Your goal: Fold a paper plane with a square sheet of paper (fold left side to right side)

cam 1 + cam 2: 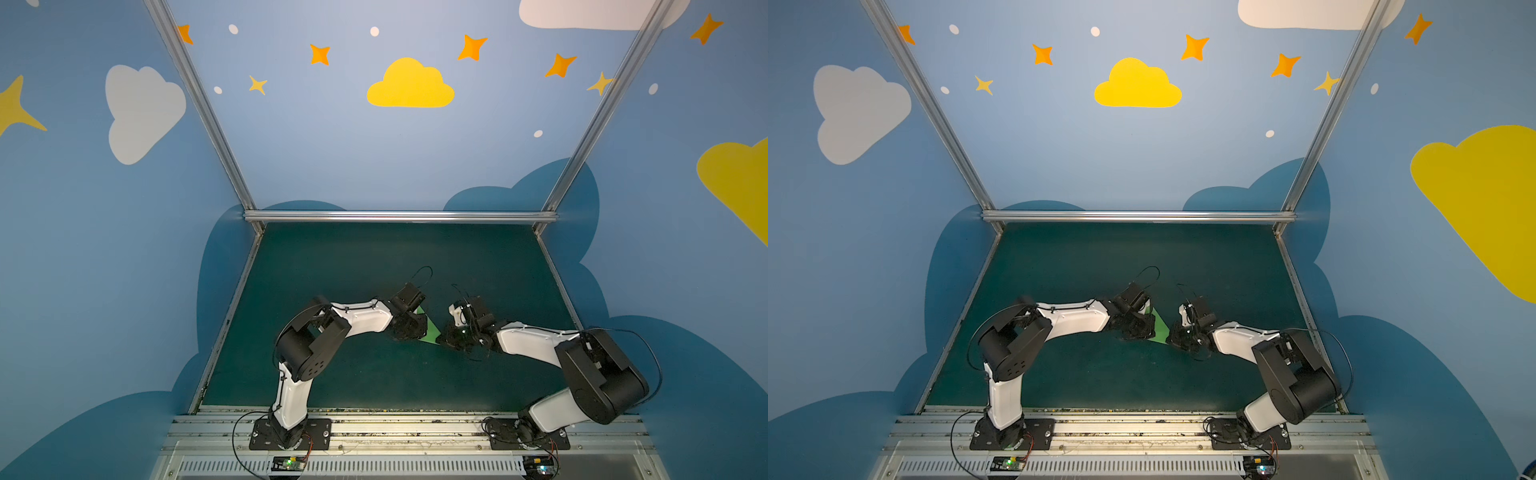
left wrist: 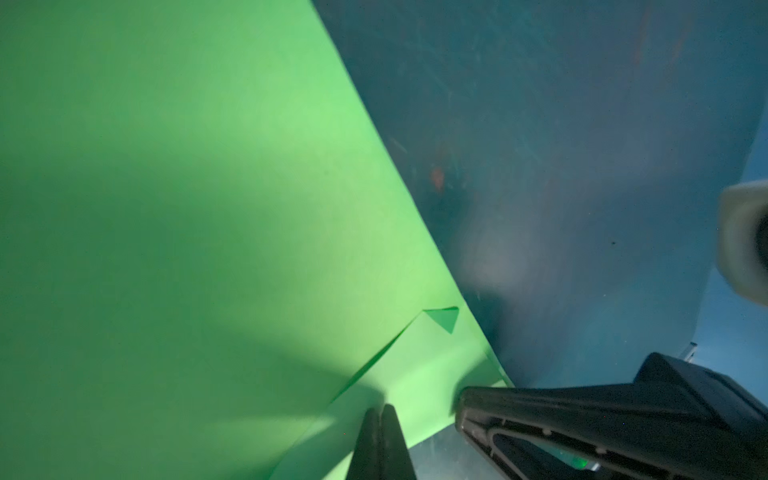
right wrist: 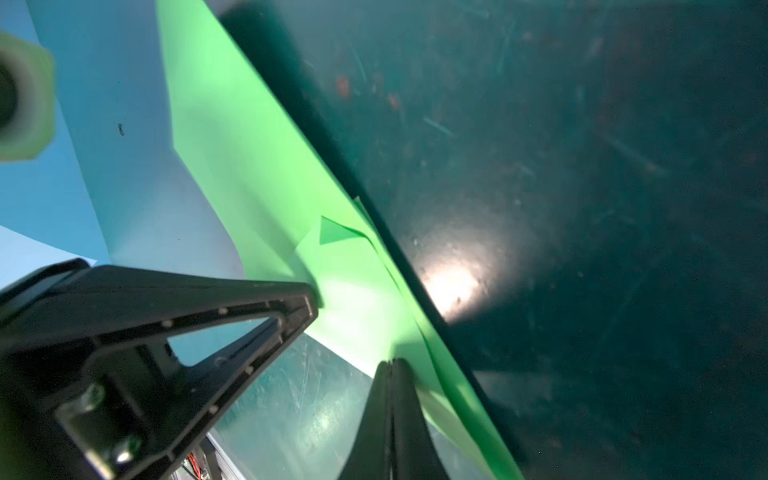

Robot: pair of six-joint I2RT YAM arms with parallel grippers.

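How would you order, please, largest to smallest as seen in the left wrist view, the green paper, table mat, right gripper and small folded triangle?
1. green paper
2. table mat
3. right gripper
4. folded triangle
Closeness to the lens inflates paper and gripper.

place: robot test booth | evidence: cloud-painted walls [image 1: 410,85], aluminium frame [image 1: 399,216]

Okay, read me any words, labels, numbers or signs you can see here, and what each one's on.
None can be read.
The bright green folded sheet of paper is plain, with no marks.
The blue walls carry only painted clouds and stars, no lettering.
The small circuit boards by the arms' bases are too small to show any print.
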